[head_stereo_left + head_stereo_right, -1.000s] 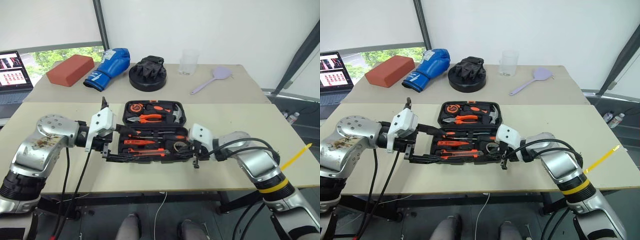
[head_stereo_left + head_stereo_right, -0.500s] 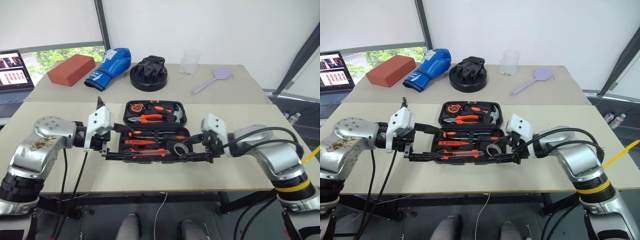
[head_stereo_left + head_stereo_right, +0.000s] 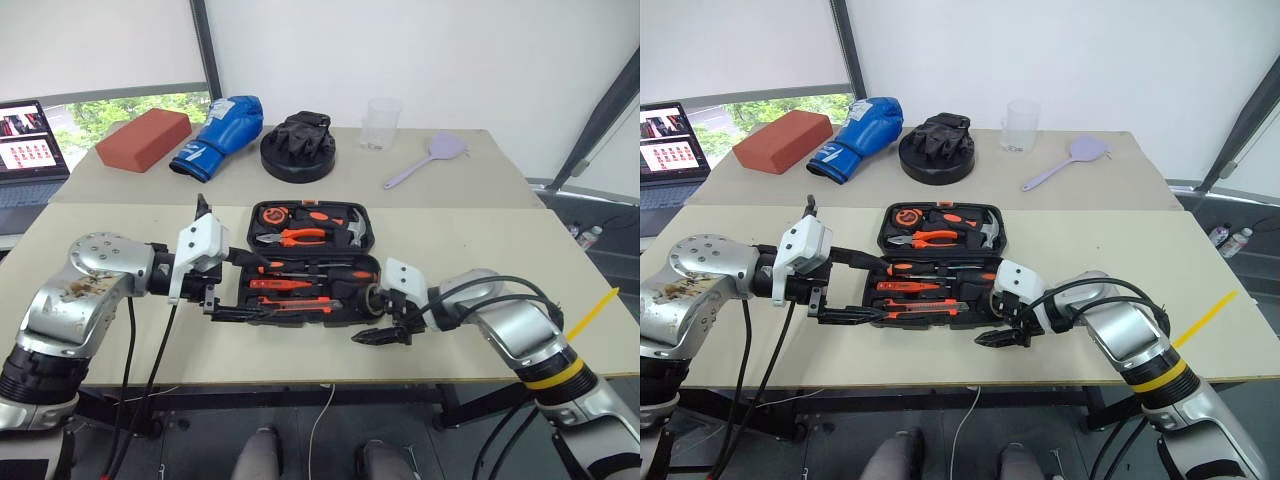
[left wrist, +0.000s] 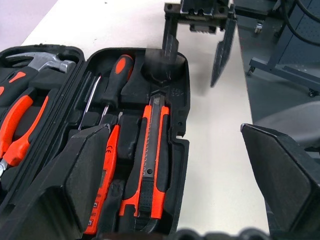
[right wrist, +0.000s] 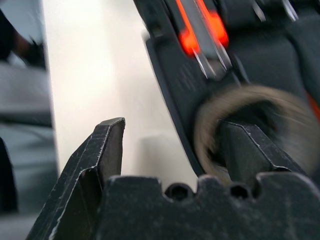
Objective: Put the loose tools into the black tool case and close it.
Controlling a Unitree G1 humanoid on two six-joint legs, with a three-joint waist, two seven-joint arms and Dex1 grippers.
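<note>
Black tool case (image 3: 308, 258) lies open flat on the near desk (image 3: 480, 240), lid half at 12 o'clock with pliers and hammer, tray half at 6 o'clock. Long axis runs 9-to-3 across the robot. Tray holds the orange-black screwdrivers (image 3: 300, 270), utility knife (image 4: 150, 160) in its recess, and the tape roll (image 3: 374, 296) at the tray's 3 o'clock end. No tools visibly loose on the desk around the case.

Left tool (image 3: 222, 285) sits at the case's 9 o'clock end, fingers spread wide apart, one over the tray and one out over the desk, gripping nothing. Right tool (image 3: 380, 325) is at the tray's 4 o'clock corner, just off the front edge, fingers apart and holding nothing; in the right wrist view one finger (image 5: 250, 150) lies against the tape roll, the other (image 5: 95, 160) over bare desk. Whether the roll is fully seated in its recess I cannot tell, view is blurred.

Judgement: loading looks about done, closing is next. The lid lies at 12 o'clock from both tools and hinges along the long axis, so it must swing toward 6 o'clock. Both tools flank the ends about equally; left is nearer the lid edge.

Far desk: red brick (image 3: 143, 139), blue boxing glove (image 3: 215, 134), clear cup (image 3: 378, 124), lilac spatula (image 3: 425, 160).
</note>
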